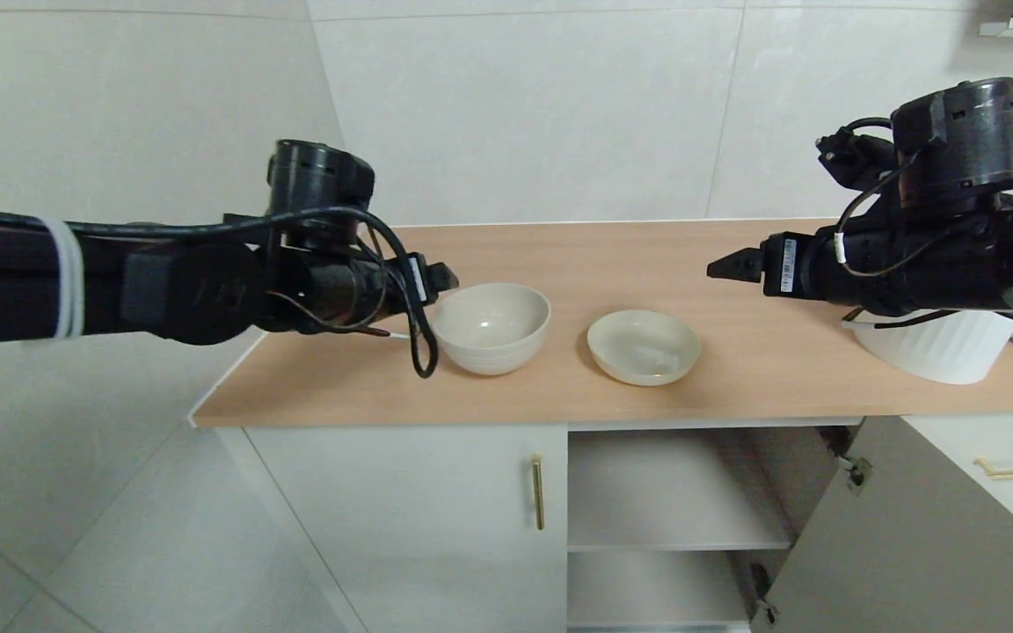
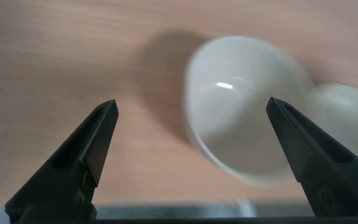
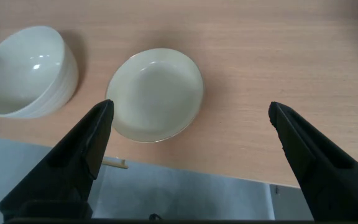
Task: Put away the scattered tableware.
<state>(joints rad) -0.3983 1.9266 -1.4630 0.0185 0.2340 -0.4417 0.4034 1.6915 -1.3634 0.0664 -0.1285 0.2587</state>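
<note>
A deep cream bowl (image 1: 491, 327) stands on the wooden countertop (image 1: 753, 369), left of centre. A shallower cream bowl (image 1: 644, 346) sits just to its right. My left gripper (image 1: 443, 278) hovers at the deep bowl's left rim, and in the left wrist view it is open (image 2: 191, 109) with the deep bowl (image 2: 244, 112) ahead of its fingers. My right gripper (image 1: 726, 264) hangs above the counter to the right of the shallow bowl. It is open in the right wrist view (image 3: 191, 112), looking down on the shallow bowl (image 3: 155, 94) and the deep bowl (image 3: 25, 73).
A white ribbed container (image 1: 942, 347) stands at the counter's right end, under my right arm. Below the counter, a cabinet door (image 1: 902, 536) hangs open, baring white shelves (image 1: 674, 505). A closed door with a brass handle (image 1: 537, 492) is to its left. Tiled wall behind.
</note>
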